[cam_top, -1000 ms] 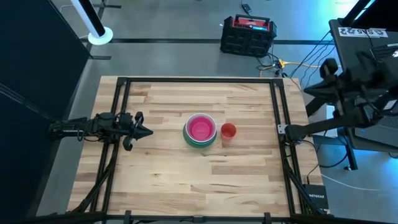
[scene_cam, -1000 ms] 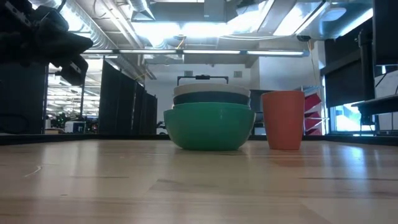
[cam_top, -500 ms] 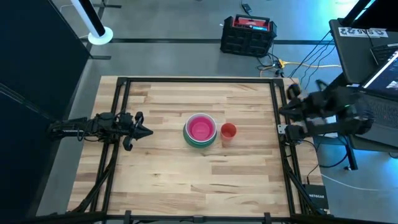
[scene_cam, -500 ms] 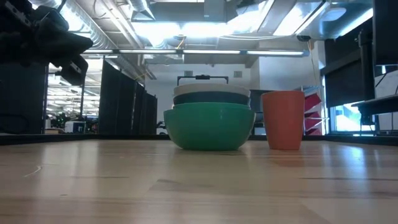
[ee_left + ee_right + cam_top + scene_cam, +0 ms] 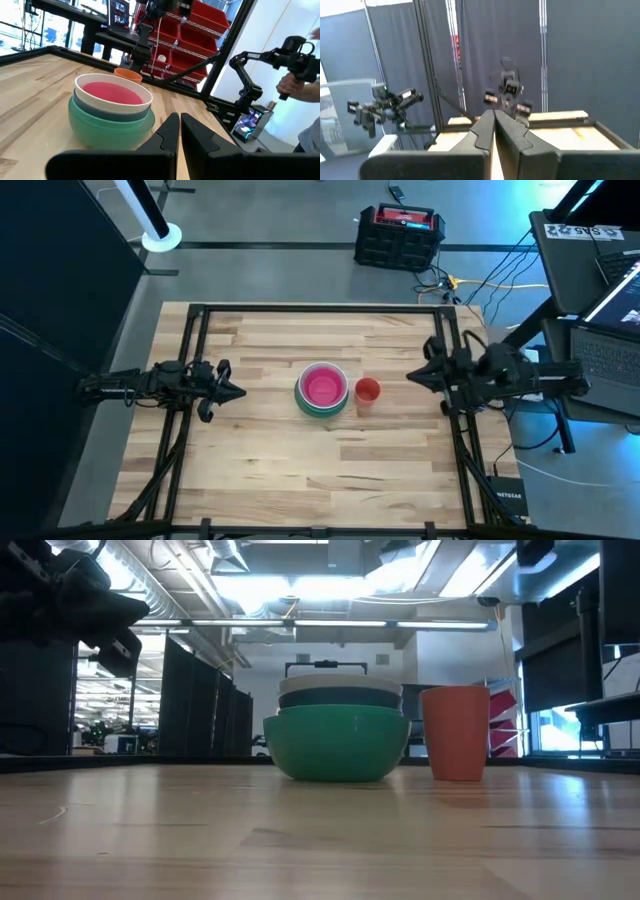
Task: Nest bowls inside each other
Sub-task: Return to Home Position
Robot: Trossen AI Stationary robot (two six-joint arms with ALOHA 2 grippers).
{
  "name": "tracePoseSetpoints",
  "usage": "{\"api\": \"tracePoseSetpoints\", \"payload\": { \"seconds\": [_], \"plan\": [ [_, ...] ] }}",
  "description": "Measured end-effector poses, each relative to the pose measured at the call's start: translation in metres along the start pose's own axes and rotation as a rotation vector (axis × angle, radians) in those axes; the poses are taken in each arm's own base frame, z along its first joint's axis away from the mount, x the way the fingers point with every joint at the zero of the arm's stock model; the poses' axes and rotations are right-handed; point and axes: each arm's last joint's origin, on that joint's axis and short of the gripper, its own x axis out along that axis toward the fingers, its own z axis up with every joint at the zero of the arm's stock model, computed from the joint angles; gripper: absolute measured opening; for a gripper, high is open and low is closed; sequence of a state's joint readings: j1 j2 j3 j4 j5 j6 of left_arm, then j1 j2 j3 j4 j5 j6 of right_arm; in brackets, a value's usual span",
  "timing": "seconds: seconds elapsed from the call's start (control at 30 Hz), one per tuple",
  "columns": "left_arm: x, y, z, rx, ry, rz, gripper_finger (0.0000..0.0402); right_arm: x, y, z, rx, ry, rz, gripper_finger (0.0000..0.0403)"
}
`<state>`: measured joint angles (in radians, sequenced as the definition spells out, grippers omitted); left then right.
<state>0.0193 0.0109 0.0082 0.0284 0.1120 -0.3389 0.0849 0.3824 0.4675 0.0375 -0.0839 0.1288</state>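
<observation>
Since half a second ago the right arm has swung in from beyond the bench's (image 5: 300,480) right side. Its end effector (image 5: 412,378) now lies over the right edge, pointing left toward the cup (image 5: 367,390). Its fingers are drawn together and hold nothing.

At mid-bench the bowls (image 5: 322,389) stand nested in one stack. The green bowl (image 5: 336,745) is outermost and sits on the wood. Inside it is the dark blue-grey bowl (image 5: 340,699), then the white bowl (image 5: 340,686), and the pink bowl (image 5: 112,93) lies innermost. The orange cup stands upright just to the right of the stack, apart from it.

The left arm waits at the left edge, level with the stack. Its end effector (image 5: 238,392) points right toward the bowls, with its fingers narrow and holding nothing.

Farther off, a black and red box (image 5: 399,235) sits on the floor beyond the bench's far edge.
</observation>
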Motion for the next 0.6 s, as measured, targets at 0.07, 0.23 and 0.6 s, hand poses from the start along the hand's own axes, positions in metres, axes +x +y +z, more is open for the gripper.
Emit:
{"api": "tracePoseSetpoints", "payload": {
  "seconds": [0.07,0.23,0.6],
  "plan": [
    [0.000,0.000,0.000,0.000,0.000,0.000,0.0000,0.001,-0.001,-0.006,0.003,0.004,0.012,0.0001],
    [0.000,0.000,0.000,-0.002,0.000,0.000,0.0000,-0.001,-0.002,-0.020,0.005,-0.023,0.031,0.0001],
    [0.000,0.000,0.000,-0.002,-0.001,-0.001,0.0000,-0.022,-0.005,-0.060,0.045,-0.090,0.036,0.0001]
  ]
}}
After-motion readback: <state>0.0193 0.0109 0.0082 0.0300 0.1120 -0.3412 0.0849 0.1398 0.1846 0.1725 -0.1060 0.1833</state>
